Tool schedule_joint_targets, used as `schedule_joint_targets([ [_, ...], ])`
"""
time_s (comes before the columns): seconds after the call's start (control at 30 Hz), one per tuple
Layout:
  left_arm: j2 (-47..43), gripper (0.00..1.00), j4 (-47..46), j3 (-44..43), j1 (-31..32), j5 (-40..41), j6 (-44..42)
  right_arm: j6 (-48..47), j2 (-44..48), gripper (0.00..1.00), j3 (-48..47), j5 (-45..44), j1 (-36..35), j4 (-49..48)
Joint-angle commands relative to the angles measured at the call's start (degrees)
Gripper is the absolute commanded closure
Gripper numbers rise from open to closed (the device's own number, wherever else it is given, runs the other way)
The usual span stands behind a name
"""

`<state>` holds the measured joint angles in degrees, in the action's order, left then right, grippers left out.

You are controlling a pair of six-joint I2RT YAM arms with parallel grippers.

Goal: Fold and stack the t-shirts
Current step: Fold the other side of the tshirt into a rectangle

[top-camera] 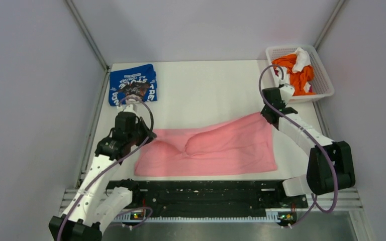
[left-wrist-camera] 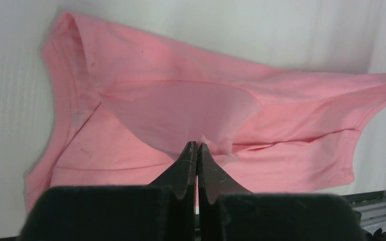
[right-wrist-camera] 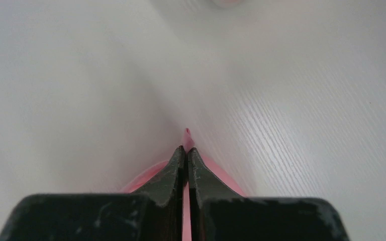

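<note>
The light pink t-shirt [top-camera: 216,145] lies spread across the middle of the white table. My left gripper [top-camera: 148,134] is shut and empty above its left part, and in the left wrist view [left-wrist-camera: 197,145] the pink cloth [left-wrist-camera: 181,110] lies beyond the closed tips. My right gripper [top-camera: 267,114] is shut on the shirt's far right corner, lifted a little; in the right wrist view [right-wrist-camera: 186,149] a sliver of pink cloth [right-wrist-camera: 187,134] sticks out past the tips. The royal blue t-shirt [top-camera: 132,84] with white lettering lies folded at the far left.
A white lattice basket [top-camera: 326,80] with orange and white cloth stands at the far right corner, just behind my right wrist. Grey walls close in the table on the left, right and back. A black rail [top-camera: 196,193] runs along the near edge.
</note>
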<state>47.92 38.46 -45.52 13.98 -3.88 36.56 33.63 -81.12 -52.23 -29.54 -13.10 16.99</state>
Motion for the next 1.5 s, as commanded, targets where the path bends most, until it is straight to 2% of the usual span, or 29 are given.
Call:
schedule_joint_targets([
  [0.0, -3.82, 1.0, 1.84, 4.9, 0.08, 0.63, 2.67, -0.26, 6.77, 0.99, 3.38, -0.61, -1.31, -0.44],
  [0.3, -9.06, 1.0, 4.16, 12.16, 0.08, -2.16, 5.94, 4.22, 14.54, 0.94, 13.22, -1.42, -1.73, 2.48],
  [0.5, -11.79, 1.0, 6.19, 15.5, 0.08, 0.92, 11.05, 11.77, 19.77, 0.89, 19.03, -7.04, -4.13, 8.93],
  [0.53, -12.38, 1.0, 6.11, 15.84, 0.04, 1.17, 11.15, 13.25, 20.66, 0.81, 19.45, -7.33, -4.16, 10.24],
  [0.6, -13.11, 1.0, 6.25, 16.13, 0.08, 0.81, 11.15, 14.29, 22.61, 0.5, 20.29, -6.77, -4.2, 11.57],
  [0.67, -13.31, 1.0, 6.44, 16.49, 0.08, 0.5, 11.34, 15.34, 23.68, 0.26, 20.05, -6.74, -4.18, 13.3],
  [0.77, -12.46, 1.0, 7.44, 16.62, 0.08, 1.0, 12.31, 15.5, 25.27, 0.15, 18.92, -7.39, -4.43, 14.8],
  [0.83, -11.77, 0.98, 8.02, 16.3, 0.08, 1.63, 13.03, 15.3, 26.69, 0.12, 18.48, -7.35, -4.54, 14.99],
  [0.87, -11.58, 0.94, 8.39, 15.87, 0.08, 1.94, 13.09, 14.98, 27.35, 0.11, 18.13, -7.12, -4.63, 14.98],
  [1.0, -12.63, 0.64, 10.58, 13.96, 0.06, 1.67, 13.33, 13.2, 29.1, 0.02, 16.57, -6.79, -4.65, 14.9],
  [1.07, -13.64, 0.46, 12.18, 12.87, 0.08, 2.3, 13.78, 12.96, 29.22, 0.01, 15.66, -7.71, -4.59, 15.51],
  [1.1, -14.13, 0.36, 12.35, 12.58, 0.08, 2.85, 13.81, 12.91, 29.15, 0.01, 15.17, -8.05, -4.61, 15.84],
  [1.17, -14.68, 0.03, 9.65, 12.83, 0.08, 2.68, 13.29, 12.86, 29.14, 0.01, 14.8, -7.95, -4.63, 15.96],
  [1.3, -11.0, 0.01, 3.29, 11.3, 0.07, -2.48, 11.42, 10.8, 29.54, 0.01, 14.66, -3.71, -5.19, 13.97],
  [1.4, -5.69, 0.01, -0.75, 9.61, 0.08, -5.1, 8.54, 5.81, 29.43, 0.01, 15.1, 3.71, -8.06, 8.41],
  [1.47, -1.83, 0.01, -3.73, 8.41, 0.08, -5.49, 7.53, 1.25, 28.43, 0.01, 15.57, 10.7, -12.49, 2.44],
])
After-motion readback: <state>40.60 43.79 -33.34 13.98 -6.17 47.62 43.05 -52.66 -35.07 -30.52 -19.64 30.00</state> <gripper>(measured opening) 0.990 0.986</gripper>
